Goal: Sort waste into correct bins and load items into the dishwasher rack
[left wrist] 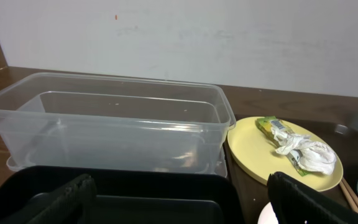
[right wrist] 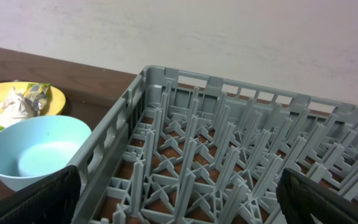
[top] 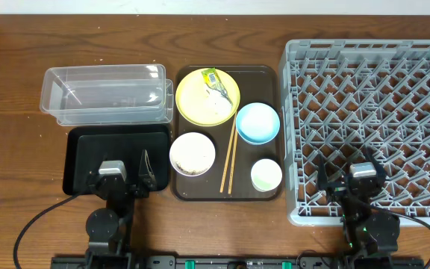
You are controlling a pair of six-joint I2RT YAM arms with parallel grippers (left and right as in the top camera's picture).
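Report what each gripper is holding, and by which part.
Nothing is held. The left gripper has open fingers above the black bin, the right gripper above the dishwasher rack; both gaps are empty.

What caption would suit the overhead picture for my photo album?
Dishes on a brown tray wait between a clear bin, a black bin and a grey dishwasher rack.

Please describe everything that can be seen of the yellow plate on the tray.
The yellow plate is round, shallow and smooth, and looks like plastic. It lies flat in the far left corner of the brown tray, beside the clear tub. A yellow-green wrapper and a whitish crumpled scrap rest on it. The rest of its surface looks clean.
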